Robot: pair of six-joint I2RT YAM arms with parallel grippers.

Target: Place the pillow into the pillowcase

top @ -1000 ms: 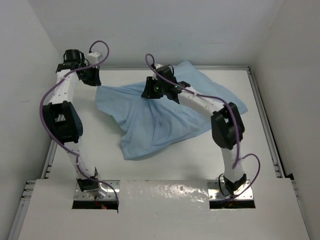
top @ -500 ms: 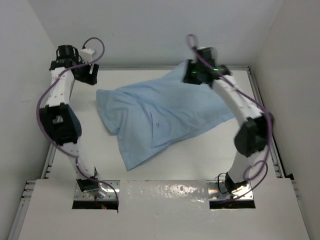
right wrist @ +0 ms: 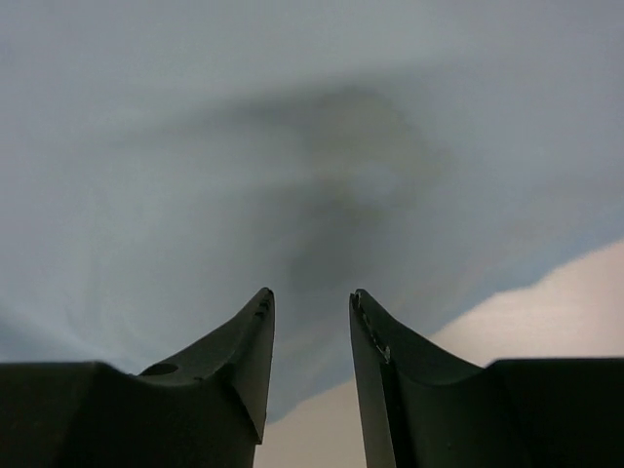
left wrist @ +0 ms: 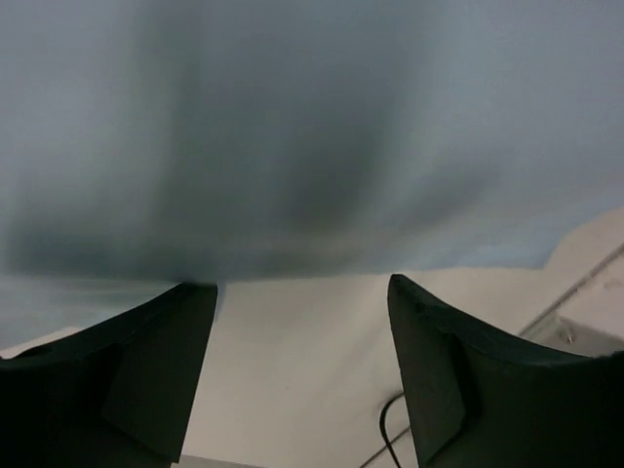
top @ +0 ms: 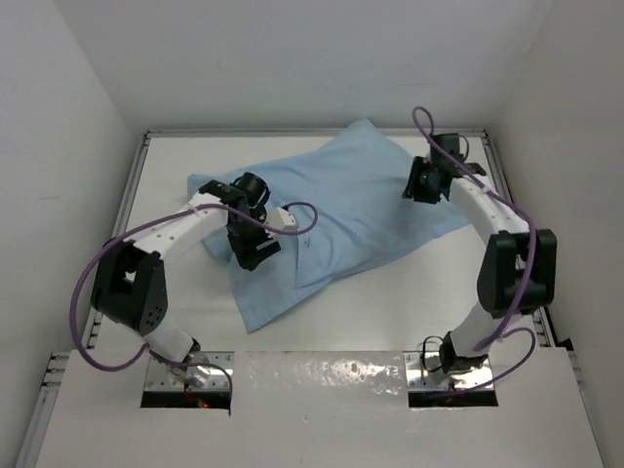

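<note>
**Blue cloth under both tools, and neither has a hold**

Pale blue pillowcase [top: 341, 210] sprawls over the white table [top: 409, 302], and it lies beneath both tools at once. It looks flat and slack under both grippers. No cream pillow shows anywhere.

On the left wrist view the fingers stand wide apart with nothing between them, and the fabric hangs just ahead of the tips. On the right, the fingers are parted by a narrow gap, also with no cloth caught in it.

Now the dangers, biggest first:
- Pressing down on the slick case could drag the whole thing off toward the table edge beyond the right gripper.
- A pinch by the left gripper could catch both layers of the slack cloth and seal the opening.
- A narrow right-hand bite could slide off such smooth cloth.

The tally:
- one table
- one pillowcase
- no visible pillow
- two arms
- two grippers
- four fingers
</note>
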